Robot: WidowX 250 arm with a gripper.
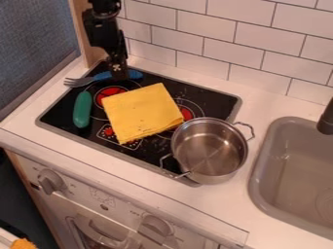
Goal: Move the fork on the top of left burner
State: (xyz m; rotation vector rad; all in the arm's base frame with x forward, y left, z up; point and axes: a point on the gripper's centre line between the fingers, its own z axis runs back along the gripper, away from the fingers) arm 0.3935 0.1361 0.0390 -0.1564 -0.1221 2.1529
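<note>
The blue-handled fork [102,76] is seen behind the yellow cloth [141,113], its tines pointed left. Its handle is partly hidden by the gripper [118,73]; whether the jaws are wide or closed on it cannot be told. The green vegetable [83,110] is set left of the cloth, the pot [209,151] front-right.

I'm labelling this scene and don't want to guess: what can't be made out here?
All in the camera view:
- Middle of the fork's handle: hidden by the gripper.
- Parts of the left burner and right burner: under the yellow cloth.
- Stove's near right part: behind the pot.
- Rest of the sink and faucet: right edge.
- Orange thing: bottom edge.
</note>
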